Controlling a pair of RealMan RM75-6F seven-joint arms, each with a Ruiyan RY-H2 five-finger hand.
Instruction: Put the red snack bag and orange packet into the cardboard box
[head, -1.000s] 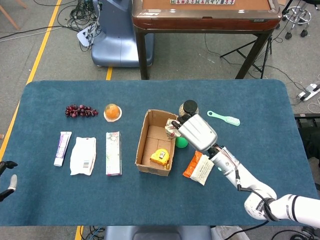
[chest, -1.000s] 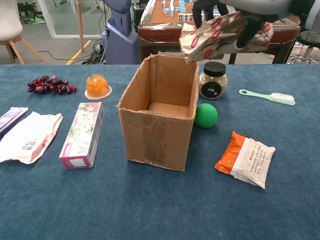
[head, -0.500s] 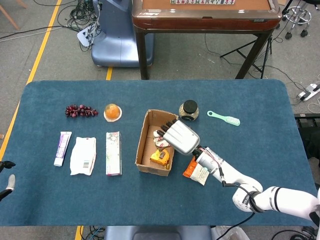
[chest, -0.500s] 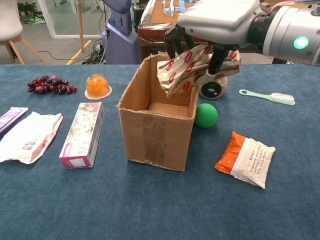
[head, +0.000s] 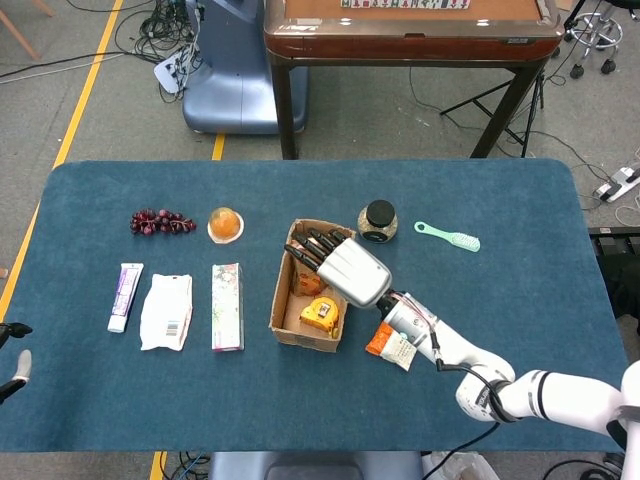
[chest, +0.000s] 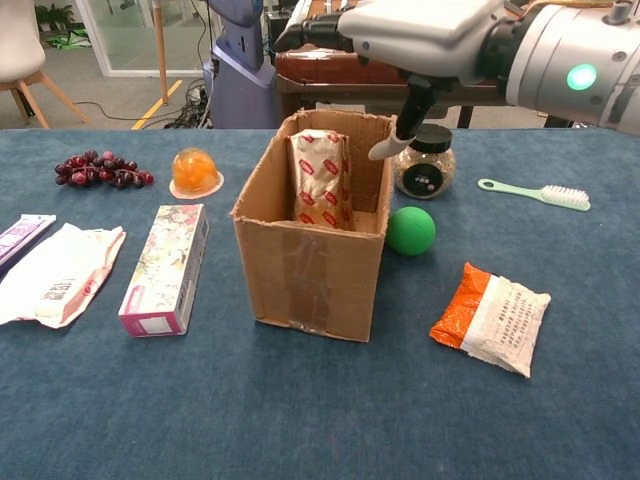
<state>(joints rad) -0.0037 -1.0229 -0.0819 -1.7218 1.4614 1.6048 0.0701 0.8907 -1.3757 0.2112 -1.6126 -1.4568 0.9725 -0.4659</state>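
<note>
Hovering over the cardboard box (chest: 310, 250) with fingers spread and nothing in them, the right hand (chest: 420, 35) looks to have finished the first half of the job: the red snack bag (chest: 320, 180) stands upright inside the box, leaning on the far wall. The orange packet (chest: 490, 318) lies flat on the table at about four o'clock from the box, near but apart. I reckon the next move calls for swinging that way and closing on it. The left hand (head: 15, 375) barely shows at the table's edge; I cannot tell its state.
</note>
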